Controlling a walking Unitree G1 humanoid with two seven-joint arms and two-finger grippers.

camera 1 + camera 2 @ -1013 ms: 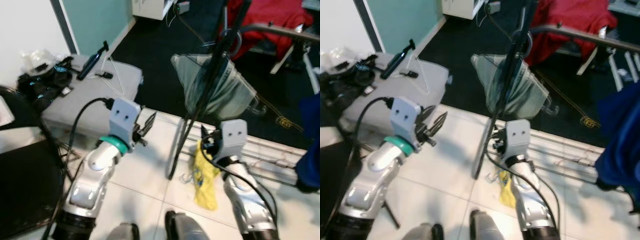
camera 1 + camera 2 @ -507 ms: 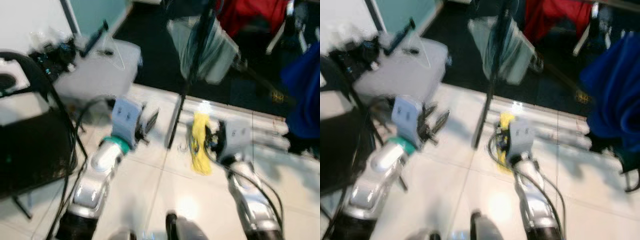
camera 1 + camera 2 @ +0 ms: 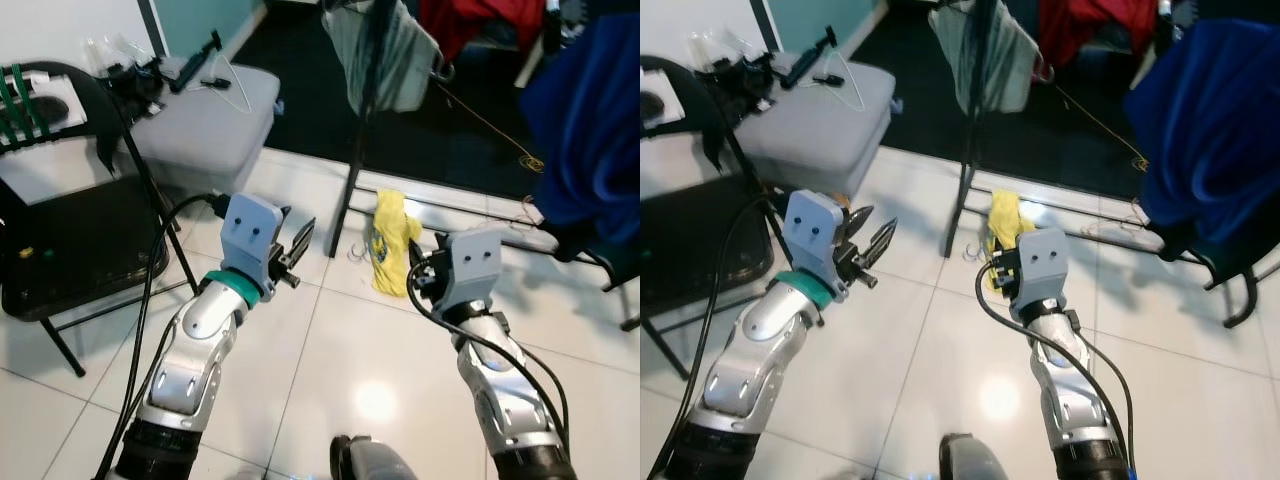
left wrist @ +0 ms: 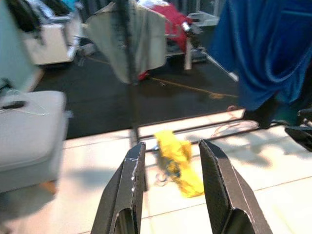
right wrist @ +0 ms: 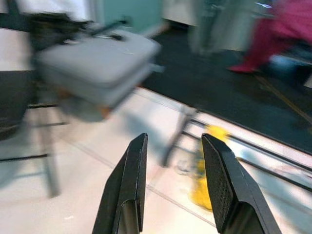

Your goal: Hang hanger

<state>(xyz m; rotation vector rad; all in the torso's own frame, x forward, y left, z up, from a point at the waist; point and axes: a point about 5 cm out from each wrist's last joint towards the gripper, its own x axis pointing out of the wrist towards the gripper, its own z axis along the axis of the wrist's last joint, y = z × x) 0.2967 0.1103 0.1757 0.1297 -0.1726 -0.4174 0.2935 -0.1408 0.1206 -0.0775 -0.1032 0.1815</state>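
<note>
Both empty grippers, left gripper (image 4: 168,195) and right gripper (image 5: 173,190), are hovering spread open, while a thin white cable is lying unclaimed atop the grey ottoman (image 3: 200,135).

Blue garment (image 3: 590,120) cut off; right wrist view blurred

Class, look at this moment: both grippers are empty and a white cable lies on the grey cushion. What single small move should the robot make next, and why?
Probably keep backing away from the grey cushion. Only a white cable lies there, beyond the left gripper, which hovers open over floor tiles. The right gripper is open too, so nothing is held yet.
</note>
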